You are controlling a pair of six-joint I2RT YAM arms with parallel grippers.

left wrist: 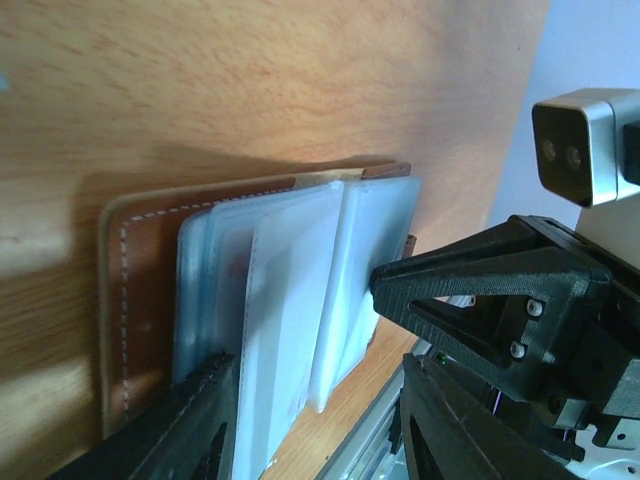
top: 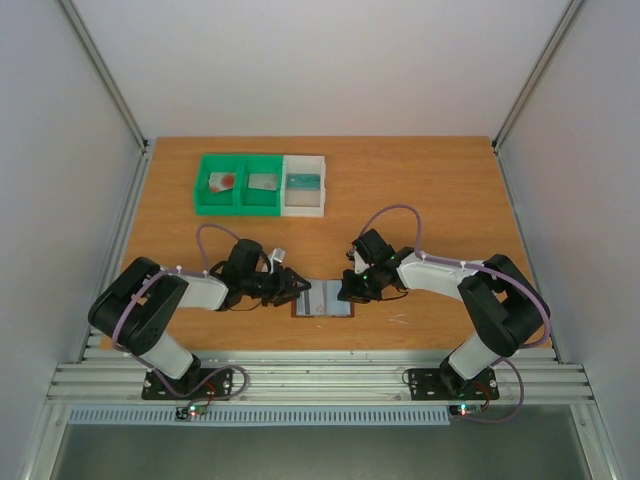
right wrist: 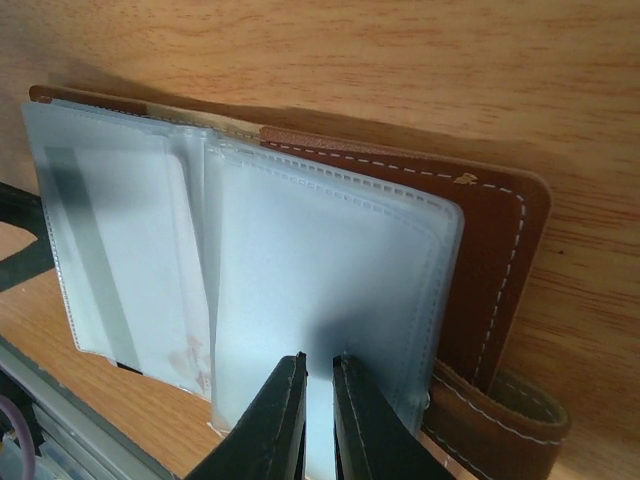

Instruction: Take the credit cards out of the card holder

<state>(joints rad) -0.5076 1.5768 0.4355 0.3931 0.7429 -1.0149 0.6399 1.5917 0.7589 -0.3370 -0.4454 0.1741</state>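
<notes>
The brown card holder (top: 322, 299) lies open on the table between both grippers, its clear plastic sleeves (right wrist: 320, 280) fanned out. A pale card with a dark stripe (right wrist: 90, 250) sits inside the left sleeve. My left gripper (left wrist: 315, 380) is open; its fingers (left wrist: 190, 420) straddle the sleeves' near edge, and one whitish sleeve (left wrist: 290, 300) stands up between them. My right gripper (right wrist: 320, 365) is shut, with its tips pressed down on the right sleeve and the leather cover (right wrist: 500, 250) just beyond. From above, the left gripper (top: 300, 288) and right gripper (top: 350, 290) meet at the holder.
A green two-compartment bin (top: 202, 190) and a white bin (top: 318, 205) stand at the back of the table. A card with red on it (top: 222, 181), a grey card (top: 263, 182) and a teal one (top: 303, 182) lie in them. The metal rail (top: 320, 375) runs along the near edge.
</notes>
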